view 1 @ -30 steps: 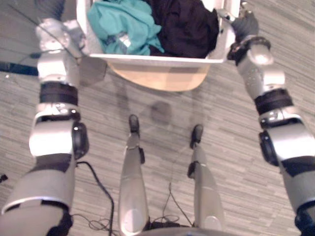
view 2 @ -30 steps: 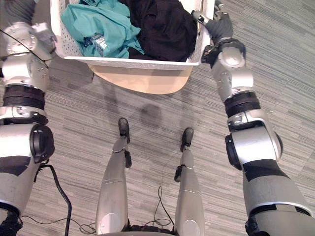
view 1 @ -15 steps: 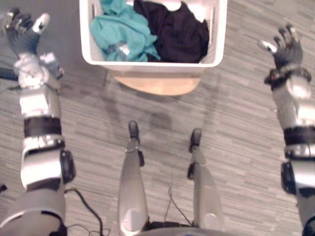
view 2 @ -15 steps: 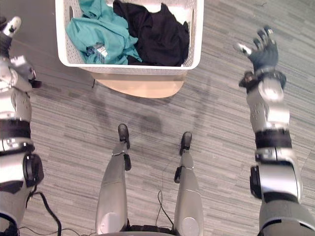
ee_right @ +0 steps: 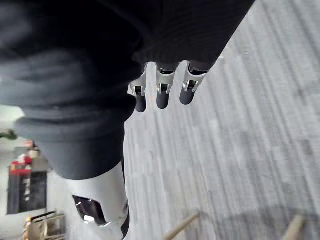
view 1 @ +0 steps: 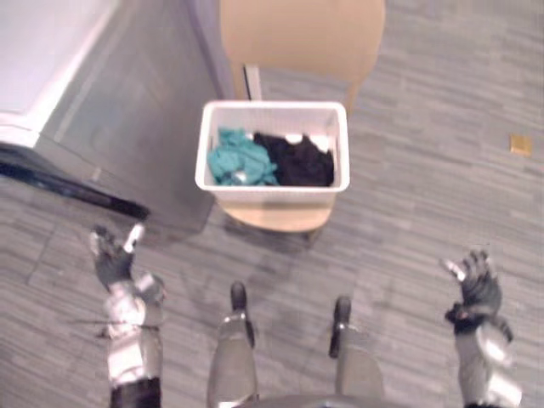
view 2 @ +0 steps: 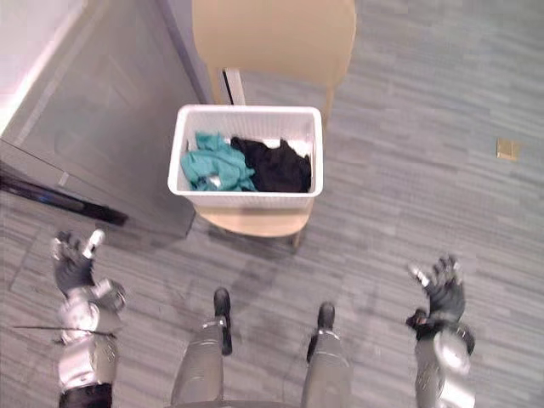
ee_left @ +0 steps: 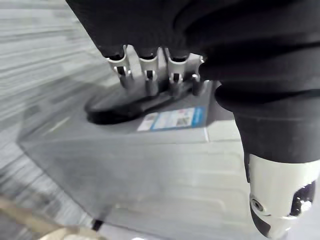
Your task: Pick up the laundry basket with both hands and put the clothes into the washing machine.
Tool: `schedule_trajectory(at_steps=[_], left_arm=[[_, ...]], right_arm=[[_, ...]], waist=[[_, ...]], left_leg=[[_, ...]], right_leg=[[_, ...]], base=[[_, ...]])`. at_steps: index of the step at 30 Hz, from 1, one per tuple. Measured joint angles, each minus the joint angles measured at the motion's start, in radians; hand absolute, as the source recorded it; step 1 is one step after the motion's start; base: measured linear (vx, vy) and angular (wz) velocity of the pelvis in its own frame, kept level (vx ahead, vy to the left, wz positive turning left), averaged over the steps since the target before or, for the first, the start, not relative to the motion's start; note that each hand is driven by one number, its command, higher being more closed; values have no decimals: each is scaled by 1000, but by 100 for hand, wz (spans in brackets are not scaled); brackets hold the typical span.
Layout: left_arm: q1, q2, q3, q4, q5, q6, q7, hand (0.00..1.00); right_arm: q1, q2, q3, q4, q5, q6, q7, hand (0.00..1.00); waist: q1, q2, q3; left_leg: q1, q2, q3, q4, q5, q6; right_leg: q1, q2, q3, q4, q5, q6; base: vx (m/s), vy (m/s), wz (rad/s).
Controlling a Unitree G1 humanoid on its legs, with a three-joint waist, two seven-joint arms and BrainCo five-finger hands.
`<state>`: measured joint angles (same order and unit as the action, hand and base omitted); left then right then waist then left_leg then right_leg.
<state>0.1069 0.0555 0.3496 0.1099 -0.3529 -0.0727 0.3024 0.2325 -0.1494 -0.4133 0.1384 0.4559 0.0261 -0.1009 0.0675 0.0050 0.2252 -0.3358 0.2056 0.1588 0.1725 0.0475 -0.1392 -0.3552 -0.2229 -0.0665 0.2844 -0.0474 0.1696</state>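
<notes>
Left eye view: laundry basket on chair, well beyond the fingers.
Left hand and right hand spread wide, empty.

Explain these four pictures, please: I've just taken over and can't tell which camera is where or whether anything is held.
The two wide pictures come from a stereo camera on the humanoid robot's head, looking down. The two close ones come from cameras on its wrists, each looking along its own hand. The left hand and right hand are both open, out to the sides, and hold nothing. Ahead, a white laundry basket sits on a wooden chair, with a teal garment and a black garment inside. The grey box at the robot's left looks like the washing machine.
</notes>
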Motion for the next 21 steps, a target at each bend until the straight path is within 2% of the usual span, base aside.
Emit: schedule_trajectory(at_steps=[5,6,8,10,13,15,17,19,21], left_arm=[[51,-92,-42,265,18,30,-62,0],[48,-121,-35,378,33,41,-70,0],[50,-126,-27,502,34,55,-82,0],[51,-131,17,662,37,71,-84,0],[48,-143,111,775,91,90,-88,0],[51,-150,164,806,123,97,-97,0],[50,-152,189,827,130,107,-105,0],[50,-154,206,844,130,109,-108,0],[56,-155,213,850,130,109,-110,0]], right_arm=[[51,85,33,192,-40,26,19,0],[47,110,33,281,-45,27,18,0],[40,133,33,382,-48,30,16,0],[34,159,28,539,-47,34,7,0],[17,178,-25,702,-37,50,-7,0],[8,177,-87,750,-45,61,-14,0],[1,175,-126,787,-55,63,-22,0],[-6,173,-168,829,-69,66,-26,0],[-8,164,-172,864,-109,70,-26,0]], waist=[[-3,9,-81],[-11,11,-105],[-28,8,-128],[-31,3,-159],[-37,7,-182],[-54,13,-185],[-55,20,-188],[-56,24,-189],[-56,21,-185]], left_leg=[[135,-7,36,-51,-1,1],[169,-9,42,-70,-1,2],[209,-10,53,-91,-2,2],[282,-10,92,-128,-6,-3],[335,-17,109,-158,-6,-3],[353,-19,111,-170,-6,-3],[370,-19,106,-175,-6,-3],[382,-24,88,-178,-6,-3],[397,-35,51,-177,-1,2]], right_leg=[[100,-5,16,-15,-12,14],[129,-5,16,-31,-12,14],[162,-5,18,-45,-15,10],[199,-3,35,-69,-18,14],[236,-7,45,-78,-17,16],[258,-9,46,-77,-18,17],[274,-8,43,-70,-28,23],[282,-12,35,-39,-48,19],[274,-36,18,73,-116,14]], base=[[57,4,-10],[21,12,-9],[28,19,-12],[18,25,-35],[27,18,-20],[-13,5,-2],[-4,-7,9],[10,-26,23],[10,-84,45]])
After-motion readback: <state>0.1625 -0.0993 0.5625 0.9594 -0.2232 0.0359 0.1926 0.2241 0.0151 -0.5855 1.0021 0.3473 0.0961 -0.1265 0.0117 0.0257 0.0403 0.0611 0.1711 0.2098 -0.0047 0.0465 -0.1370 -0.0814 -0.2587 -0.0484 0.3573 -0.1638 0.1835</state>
